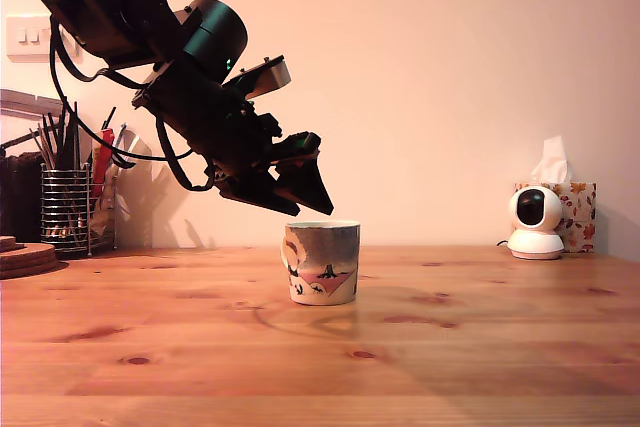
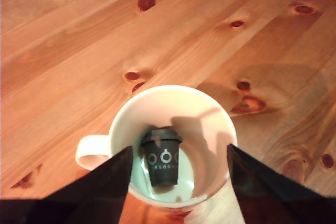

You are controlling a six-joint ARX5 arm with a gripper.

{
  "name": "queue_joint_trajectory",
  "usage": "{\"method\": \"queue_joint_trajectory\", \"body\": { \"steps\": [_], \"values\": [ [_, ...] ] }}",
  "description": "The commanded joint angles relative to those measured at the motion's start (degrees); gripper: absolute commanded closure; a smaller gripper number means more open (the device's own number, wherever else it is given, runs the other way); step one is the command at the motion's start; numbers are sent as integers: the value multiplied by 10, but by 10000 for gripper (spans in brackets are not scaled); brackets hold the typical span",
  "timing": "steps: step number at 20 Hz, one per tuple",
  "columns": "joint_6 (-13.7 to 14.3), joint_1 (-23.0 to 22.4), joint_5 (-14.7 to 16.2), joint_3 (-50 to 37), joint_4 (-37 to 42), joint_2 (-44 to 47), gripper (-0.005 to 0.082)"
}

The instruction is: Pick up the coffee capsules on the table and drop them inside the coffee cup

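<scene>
Dark capsule (image 2: 161, 156) inside mug (image 1: 322, 262), base hidden.

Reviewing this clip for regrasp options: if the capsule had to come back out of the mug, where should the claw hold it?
Grip the capsule across its wider rim, coming straight down through the mug's open mouth. It lies on its side inside, and the mug wall blocks any sideways approach. The claw hangs open just above.

The arm (image 1: 150, 42) is nearly all matt black, w/ a white housing at its upper end. One joint is a round black cylinder w/ a tiny green light. Beside it sits a small silver-grey block. Black cables loop along and under the body. The gripper (image 1: 305, 192) has two black fingers (image 2: 97, 192), flat and pointed, triangle-shaped.
</scene>
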Motion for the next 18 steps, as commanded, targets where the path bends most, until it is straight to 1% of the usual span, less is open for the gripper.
{"method": "queue_joint_trajectory", "body": {
  "steps": [1, 3, 4, 5, 7, 8, 12, 14, 18],
  "values": [
    [3, -2, 1, 1, 2, 10, 295],
    [2, -2, 1, 1, 0, 0, 376],
    [2, -2, 1, 1, 1, -6, 433],
    [2, -2, 1, 1, 1, -12, 506],
    [2, -2, 1, 1, 0, -26, 711],
    [1, -2, 2, 1, -3, -33, 798],
    [0, 0, 2, 1, -46, -65, 789],
    [0, 11, 13, 1, -74, -82, 789],
    [-2, 46, 68, 1, -120, -101, 789]
  ]
}}
